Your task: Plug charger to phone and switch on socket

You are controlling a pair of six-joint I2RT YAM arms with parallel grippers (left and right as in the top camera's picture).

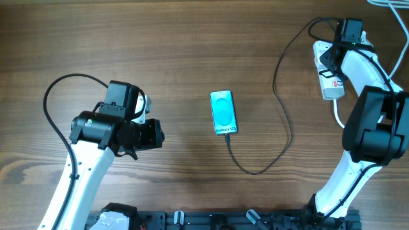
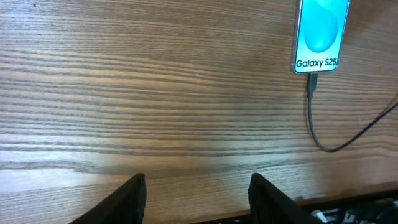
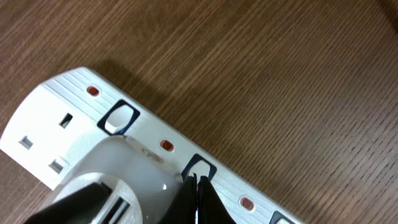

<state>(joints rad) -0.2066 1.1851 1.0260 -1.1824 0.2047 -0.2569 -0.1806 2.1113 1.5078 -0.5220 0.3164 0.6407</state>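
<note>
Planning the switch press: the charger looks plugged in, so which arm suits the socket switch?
Right. The right gripper, shut, is at a switch on the socket; the left gripper hangs open left of the phone, far from it.

One phone, one charger, one socket. Two arms. On the socket, three red lamps and two black-rimmed switches in full, a third switch cut by the edge; one white plug seated.
</note>
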